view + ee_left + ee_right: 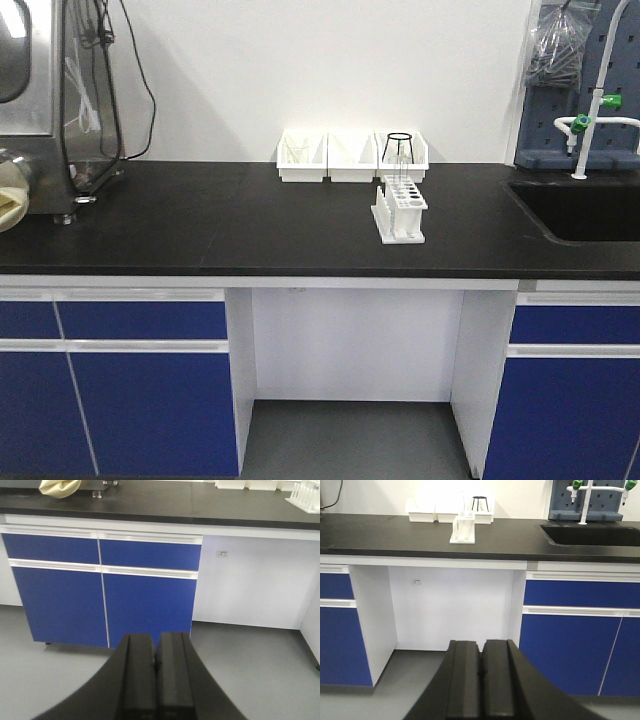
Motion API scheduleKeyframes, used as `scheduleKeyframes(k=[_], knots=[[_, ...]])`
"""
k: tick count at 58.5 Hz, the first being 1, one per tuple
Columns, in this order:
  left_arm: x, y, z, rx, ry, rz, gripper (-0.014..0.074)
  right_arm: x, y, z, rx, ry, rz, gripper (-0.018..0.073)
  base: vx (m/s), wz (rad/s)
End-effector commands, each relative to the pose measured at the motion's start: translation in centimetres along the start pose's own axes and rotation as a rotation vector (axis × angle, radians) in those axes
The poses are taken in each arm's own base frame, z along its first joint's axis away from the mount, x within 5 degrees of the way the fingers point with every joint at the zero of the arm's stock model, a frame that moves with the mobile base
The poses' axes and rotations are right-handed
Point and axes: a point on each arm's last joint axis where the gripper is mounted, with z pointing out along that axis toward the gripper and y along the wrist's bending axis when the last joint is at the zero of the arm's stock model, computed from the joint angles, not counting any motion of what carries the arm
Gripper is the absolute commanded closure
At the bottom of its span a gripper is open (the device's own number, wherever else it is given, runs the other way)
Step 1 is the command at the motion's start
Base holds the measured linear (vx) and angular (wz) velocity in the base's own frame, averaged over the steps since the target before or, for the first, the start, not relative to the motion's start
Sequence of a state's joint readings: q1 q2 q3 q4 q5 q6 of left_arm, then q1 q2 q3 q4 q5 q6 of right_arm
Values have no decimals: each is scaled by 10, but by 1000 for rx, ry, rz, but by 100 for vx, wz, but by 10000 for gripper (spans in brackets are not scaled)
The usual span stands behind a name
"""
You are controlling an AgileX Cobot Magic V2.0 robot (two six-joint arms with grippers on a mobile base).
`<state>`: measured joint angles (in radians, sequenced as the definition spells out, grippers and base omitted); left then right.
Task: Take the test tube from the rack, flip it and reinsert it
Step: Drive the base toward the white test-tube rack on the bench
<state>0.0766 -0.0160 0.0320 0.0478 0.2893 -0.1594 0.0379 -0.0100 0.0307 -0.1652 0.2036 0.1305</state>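
The white rack (400,212) stands on the black counter (200,225), just in front of the rightmost white bin. A faint clear test tube (404,168) rises upright from the rack's far end. The right wrist view also shows the rack (462,530), far off on the counter. In the left wrist view only a corner of the rack (305,497) shows at the top right. Both arms hang low in front of the cabinets, just above counter height and outside the front view. My left gripper (156,642) is shut and holds nothing. My right gripper (482,647) is shut and holds nothing.
Three white bins (352,155) line the wall; the right one holds a black-rimmed stand (399,148). A sink (580,210) with a faucet (590,125) lies at the right, a steel machine (50,100) at the left. Blue cabinets (150,400) flank an open knee space.
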Motion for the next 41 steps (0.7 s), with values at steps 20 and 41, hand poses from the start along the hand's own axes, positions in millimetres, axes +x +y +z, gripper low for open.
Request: scheduleKeyframes(k=[20,41], knots=[[-8,-2,-1,23,-95,-3,603,-8,1,-1,-4,-91,-7,571,38,-7],[-8,-2,-1,23,-95,-3,603,-8,1,-1,-4,-91,-7,571,44,-2]])
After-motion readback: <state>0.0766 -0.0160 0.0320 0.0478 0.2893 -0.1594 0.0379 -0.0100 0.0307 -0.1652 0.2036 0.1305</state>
